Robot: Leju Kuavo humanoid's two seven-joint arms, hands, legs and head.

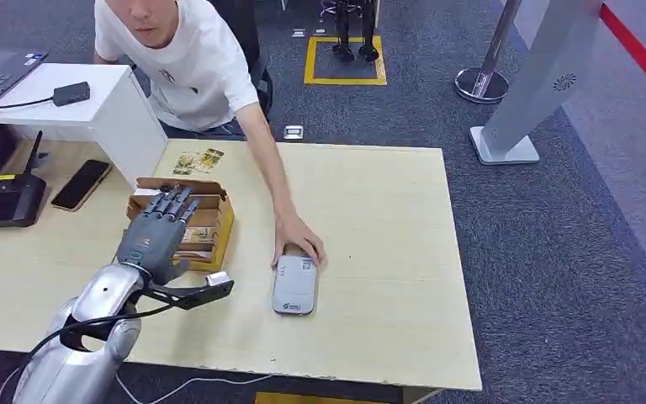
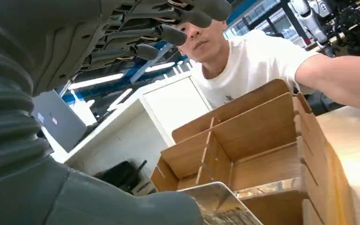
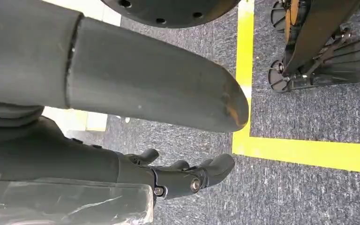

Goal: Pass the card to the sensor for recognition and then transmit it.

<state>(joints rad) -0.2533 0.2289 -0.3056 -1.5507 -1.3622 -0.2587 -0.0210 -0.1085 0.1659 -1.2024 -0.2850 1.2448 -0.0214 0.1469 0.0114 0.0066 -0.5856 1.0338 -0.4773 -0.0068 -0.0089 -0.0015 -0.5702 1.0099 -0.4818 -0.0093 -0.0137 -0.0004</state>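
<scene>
Cardboard box point(image 1: 210, 220) sits right under my left hand point(image 1: 158, 229), fingers spread, holding nothing; cards point(image 1: 195, 236) lie inside, just below the fingers. Sensor point(image 1: 294, 285) lies to the right, long axis near-to-far, a person's hand point(image 1: 299, 240) on its far end. Right hand point(image 3: 187, 176) hangs by the floor, fingers loosely curled, empty.

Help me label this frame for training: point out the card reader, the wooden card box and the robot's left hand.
card reader point(image 1: 294, 286), head view, middle of its grey top face.
wooden card box point(image 1: 222, 220), head view, right side wall.
left hand point(image 1: 155, 231), head view, back of the hand.
</scene>
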